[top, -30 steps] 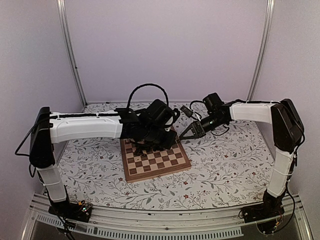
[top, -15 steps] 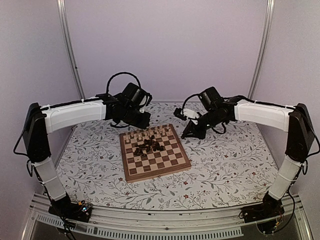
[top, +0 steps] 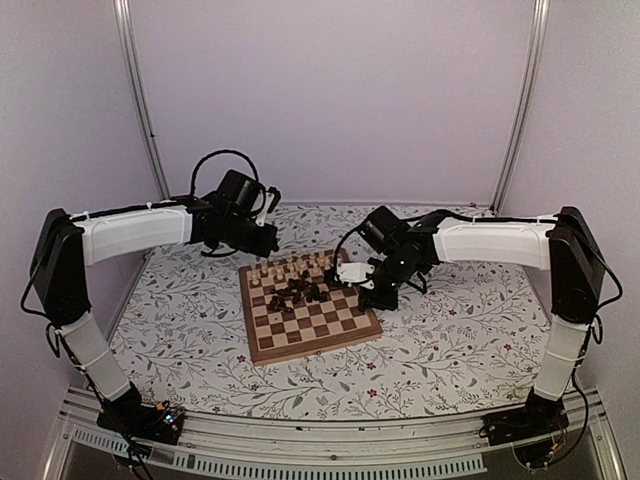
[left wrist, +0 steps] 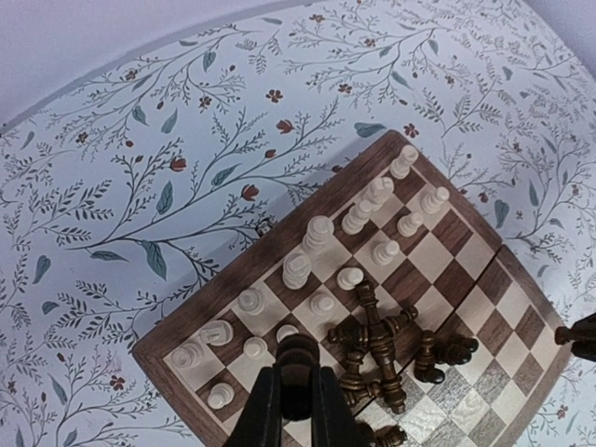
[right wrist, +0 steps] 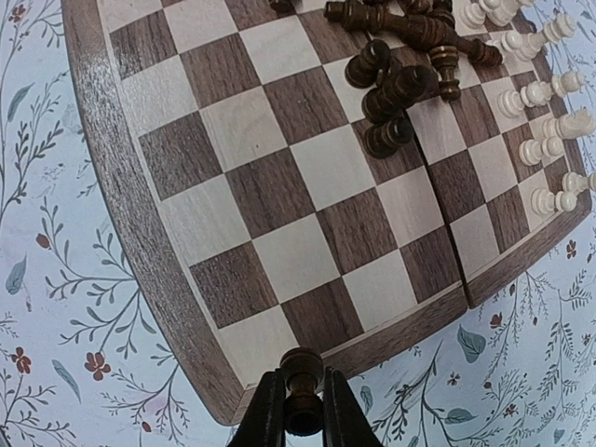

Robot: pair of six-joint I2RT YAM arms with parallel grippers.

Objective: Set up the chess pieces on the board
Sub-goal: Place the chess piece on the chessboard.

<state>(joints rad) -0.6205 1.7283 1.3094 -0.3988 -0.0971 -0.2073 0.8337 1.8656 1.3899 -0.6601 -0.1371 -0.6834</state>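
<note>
The board (top: 312, 322) lies mid-table. Pale chess pieces (left wrist: 317, 233) stand in two rows along its far edge. Several dark chess pieces (left wrist: 386, 340) lie in a heap near the middle, and the heap also shows in the right wrist view (right wrist: 396, 70). My left gripper (left wrist: 298, 400) is shut on a dark piece (left wrist: 298, 358) and hangs above the board's far left corner; it also shows in the top view (top: 268, 243). My right gripper (right wrist: 303, 410) is shut on a dark pawn (right wrist: 303, 382) over the board's right rim; it shows from above too (top: 375, 293).
The floral table cover (top: 450, 330) surrounds the board on all sides. Pale walls and two metal uprights (top: 140, 100) close off the back. The near half of the board (right wrist: 279, 186) shows bare squares.
My left arm has moved level from over the middle of the board to the far left with a dark piece. My right arm has come down and in towards the board's right edge.
</note>
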